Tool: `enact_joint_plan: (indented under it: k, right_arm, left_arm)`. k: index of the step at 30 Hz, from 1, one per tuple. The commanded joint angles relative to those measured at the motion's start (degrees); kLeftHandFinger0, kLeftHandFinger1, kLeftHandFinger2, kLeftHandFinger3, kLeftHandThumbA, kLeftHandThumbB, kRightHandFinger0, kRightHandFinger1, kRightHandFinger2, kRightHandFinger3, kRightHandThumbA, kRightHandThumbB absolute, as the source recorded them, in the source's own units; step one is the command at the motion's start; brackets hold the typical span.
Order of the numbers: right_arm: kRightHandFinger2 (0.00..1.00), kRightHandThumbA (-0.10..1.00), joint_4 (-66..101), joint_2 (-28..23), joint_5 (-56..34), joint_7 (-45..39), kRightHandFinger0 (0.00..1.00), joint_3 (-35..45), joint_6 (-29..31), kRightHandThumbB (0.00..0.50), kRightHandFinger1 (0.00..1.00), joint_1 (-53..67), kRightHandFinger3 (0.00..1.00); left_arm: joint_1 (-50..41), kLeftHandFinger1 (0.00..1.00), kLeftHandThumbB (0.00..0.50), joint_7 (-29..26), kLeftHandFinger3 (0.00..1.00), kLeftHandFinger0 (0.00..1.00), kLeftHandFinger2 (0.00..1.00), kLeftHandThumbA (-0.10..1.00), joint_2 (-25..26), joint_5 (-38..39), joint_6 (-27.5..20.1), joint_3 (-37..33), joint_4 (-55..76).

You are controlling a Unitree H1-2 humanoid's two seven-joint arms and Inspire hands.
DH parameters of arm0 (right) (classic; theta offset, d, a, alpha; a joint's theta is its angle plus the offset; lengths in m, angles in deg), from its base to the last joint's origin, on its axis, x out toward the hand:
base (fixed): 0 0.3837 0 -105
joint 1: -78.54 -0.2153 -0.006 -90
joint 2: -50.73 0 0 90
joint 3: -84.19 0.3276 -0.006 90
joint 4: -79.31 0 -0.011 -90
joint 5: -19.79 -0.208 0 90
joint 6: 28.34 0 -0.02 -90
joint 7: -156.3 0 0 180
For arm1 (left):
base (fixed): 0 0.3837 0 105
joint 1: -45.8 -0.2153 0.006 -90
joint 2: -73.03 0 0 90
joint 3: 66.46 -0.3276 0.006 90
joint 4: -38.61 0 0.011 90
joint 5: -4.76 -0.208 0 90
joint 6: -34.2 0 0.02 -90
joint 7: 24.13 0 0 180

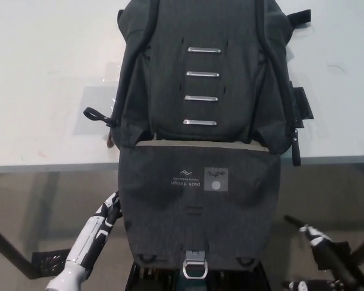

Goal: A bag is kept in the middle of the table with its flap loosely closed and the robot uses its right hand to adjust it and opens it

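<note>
Grey bag (200, 91) on white bench (42, 85), flap (197, 212) open, hanging over near edge. Left hand (88, 245) beside flap's left, right hand (327, 257) beside flap's right; fingers unclear on both.

Left arm (88, 248): white glossy casing, slim rounded segments, black at joint near upper end, dark seams between segments. Left hand visible at flap's left edge.

Right arm (330, 254): black, matte, slim along its length. Small white patches near upper tip and at bottom edge. Thin black finger projecting from upper end. Fingers blurred; hand shape unclear.
</note>
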Motion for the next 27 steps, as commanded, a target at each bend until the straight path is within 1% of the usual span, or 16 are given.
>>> enact_joint_plan:
  k: [1,4,8,10,11,12,13,15,16,17,18,20,22,24,25,27]
  right_arm:
    - [1.00,1.00,-2.34,6.39,-20.70,6.37,1.00,12.85,3.71,0.384,1.00,0.57,1.00]
    - [1.00,1.00,-3.64,7.17,-19.90,5.25,1.00,13.89,3.93,0.422,1.00,0.06,1.00]
    - [1.00,1.00,-4.04,8.80,-20.06,3.36,1.00,14.61,4.33,0.423,1.00,-0.20,1.00]
    - [1.00,1.00,-4.04,9.45,-20.92,2.66,1.00,14.74,4.79,0.421,1.00,-0.10,1.00]
    - [1.00,1.00,-4.20,10.28,-23.43,1.27,1.00,15.05,5.45,0.382,1.00,-0.17,1.00]
    - [1.00,1.00,-4.17,10.62,-24.64,0.61,1.00,15.02,5.75,0.371,1.00,-0.16,1.00]
    - [1.00,1.00,-4.20,11.14,-25.37,0.22,1.00,14.94,6.49,0.344,1.00,-0.24,1.00]
    - [1.00,1.00,-3.55,12.74,-27.92,-0.98,1.00,14.31,7.15,0.324,1.00,-0.09,1.00]
    - [1.00,1.00,-3.54,13.01,-28.21,-1.37,1.00,13.94,7.76,0.316,1.00,0.00,1.00]
    - [1.00,1.00,-3.56,13.24,-28.20,-1.62,1.00,13.55,8.40,0.315,1.00,0.05,1.00]
    - [1.00,1.00,-3.58,13.94,-31.09,-3.08,1.00,13.44,8.18,0.311,1.00,-0.02,1.00]
    - [1.00,1.00,-3.51,15.15,-30.37,-3.15,1.00,12.19,8.34,0.334,1.00,0.18,1.00]
    - [1.00,1.00,-3.88,15.76,-30.27,-3.42,1.00,11.30,8.12,0.311,1.00,0.16,1.00]
    - [1.00,1.00,-5.21,16.18,-30.79,-3.66,1.00,10.70,8.19,0.320,1.00,-0.32,1.00]
    - [1.00,1.00,-5.51,16.25,-30.74,-3.60,1.00,10.56,8.35,0.321,1.00,-0.42,1.00]
    - [1.00,1.00,-6.15,16.03,-31.25,-4.02,1.00,10.21,8.46,0.305,1.00,-0.56,1.00]
  left_arm:
    - [1.93,1.00,0.061,1.05,1.00,1.00,1.00,1.00,1.38,0.48,0.21,0.63,1.36]
    - [2.13,1.00,0.061,1.05,1.00,1.00,1.00,1.00,1.36,0.63,0.45,0.74,1.36]
    - [2.09,1.00,0.065,0.99,1.00,1.00,1.00,1.00,1.38,0.60,0.33,0.78,1.40]
    - [2.06,1.00,0.050,1.02,1.00,1.00,1.00,1.00,1.35,0.59,0.49,0.74,1.48]
    - [2.30,1.00,0.054,0.92,1.00,1.00,1.00,1.00,1.34,0.36,0.52,0.71,1.25]
    - [2.33,1.00,0.056,0.94,1.00,1.00,1.00,1.00,1.34,0.38,0.69,0.72,1.33]
    - [2.45,1.00,0.057,0.87,1.00,1.00,1.00,1.00,1.39,0.16,0.71,0.70,1.35]
    - [2.38,1.00,0.063,0.77,1.00,1.00,1.00,1.00,1.31,0.19,0.76,0.74,1.48]
    - [2.32,1.00,0.052,0.72,1.00,1.00,1.00,1.00,1.26,0.22,0.44,0.74,1.47]
    - [2.25,1.00,0.050,0.67,1.00,1.00,1.00,1.00,1.24,0.24,0.09,0.75,1.50]
    - [2.16,1.00,0.036,0.83,1.00,1.00,1.00,1.00,1.29,0.54,0.00,0.80,1.62]
    - [2.03,1.00,0.030,0.81,1.00,1.00,1.00,1.00,1.33,0.63,-0.44,0.87,1.71]
    - [1.83,1.00,0.043,0.46,1.00,1.00,1.00,1.00,1.38,-0.03,-1.42,0.78,1.52]
    - [1.83,1.00,0.069,0.30,1.00,1.00,1.00,1.00,1.62,-0.43,-1.93,0.81,1.45]
    - [1.80,1.00,0.071,0.28,1.00,1.00,1.00,1.00,1.73,-0.48,-2.03,0.85,1.48]
    - [1.59,1.00,0.079,0.02,1.00,1.00,1.00,1.00,1.75,-0.46,-2.14,1.08,1.83]
